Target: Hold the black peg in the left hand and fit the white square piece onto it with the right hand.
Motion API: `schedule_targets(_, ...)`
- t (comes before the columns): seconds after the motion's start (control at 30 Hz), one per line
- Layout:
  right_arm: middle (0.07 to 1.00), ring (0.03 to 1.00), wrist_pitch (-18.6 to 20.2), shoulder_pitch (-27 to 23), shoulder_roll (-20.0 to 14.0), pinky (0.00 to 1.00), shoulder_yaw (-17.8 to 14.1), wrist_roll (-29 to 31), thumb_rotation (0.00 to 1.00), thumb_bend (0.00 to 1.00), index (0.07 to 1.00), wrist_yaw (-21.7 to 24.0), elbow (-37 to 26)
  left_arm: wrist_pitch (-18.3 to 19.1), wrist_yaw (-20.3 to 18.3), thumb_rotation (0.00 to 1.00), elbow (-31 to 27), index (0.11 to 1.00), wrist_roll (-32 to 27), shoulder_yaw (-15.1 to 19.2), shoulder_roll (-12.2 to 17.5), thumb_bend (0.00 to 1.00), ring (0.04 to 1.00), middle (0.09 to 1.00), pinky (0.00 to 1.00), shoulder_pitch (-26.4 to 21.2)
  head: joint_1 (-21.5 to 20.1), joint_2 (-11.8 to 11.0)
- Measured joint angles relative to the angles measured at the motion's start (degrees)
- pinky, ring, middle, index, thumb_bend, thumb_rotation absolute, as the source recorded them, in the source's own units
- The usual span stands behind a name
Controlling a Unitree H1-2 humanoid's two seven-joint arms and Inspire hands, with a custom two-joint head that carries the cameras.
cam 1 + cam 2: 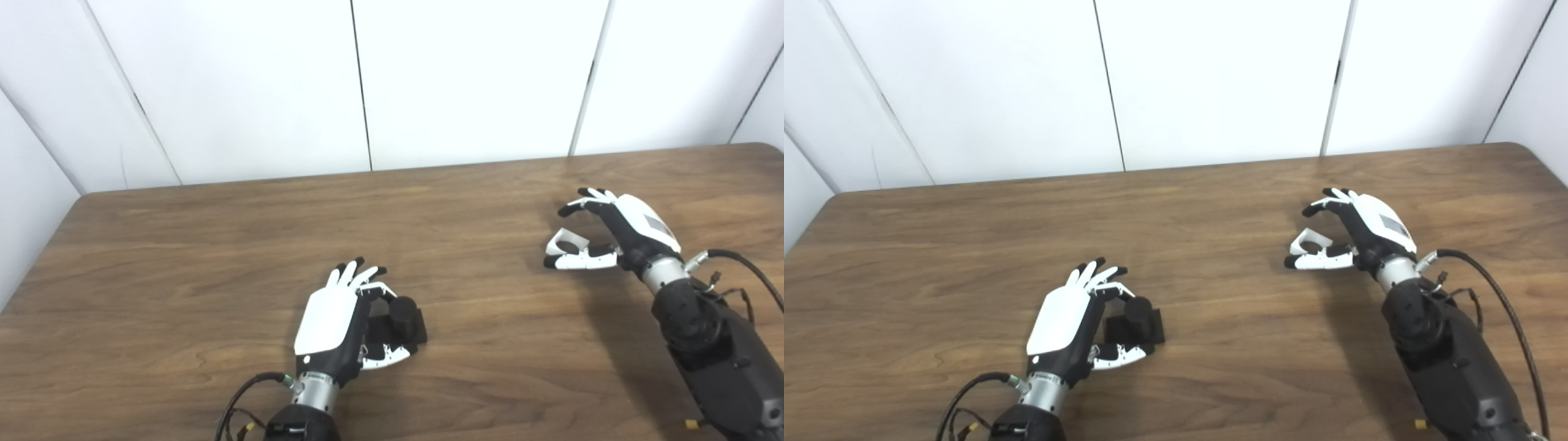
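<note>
So, the grasping step looks to be in hand. The black plastic peg on its square black base sits on the brown wooden table, cupped by the left hand, fingers apart and curled around it; whether it's actually touched can't be told. The white square piece with a round hole is framed between thumb and fingers of the right hand, though a firm pinch can't be confirmed. Next, probably, both grips need closing before anything gets lifted and lined up.
</note>
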Motion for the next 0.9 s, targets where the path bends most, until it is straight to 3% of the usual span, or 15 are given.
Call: schedule_targets(0.9,0.938,0.993,-0.79,-0.42,-0.4,0.98,0.09,0.05,0.42,0.91,0.732,-0.12,4.76,0.44,-0.4,0.08,-0.23,0.485,-0.45,0.05,0.0,0.52,0.979,0.877,1.0,0.0,-0.09,0.44)
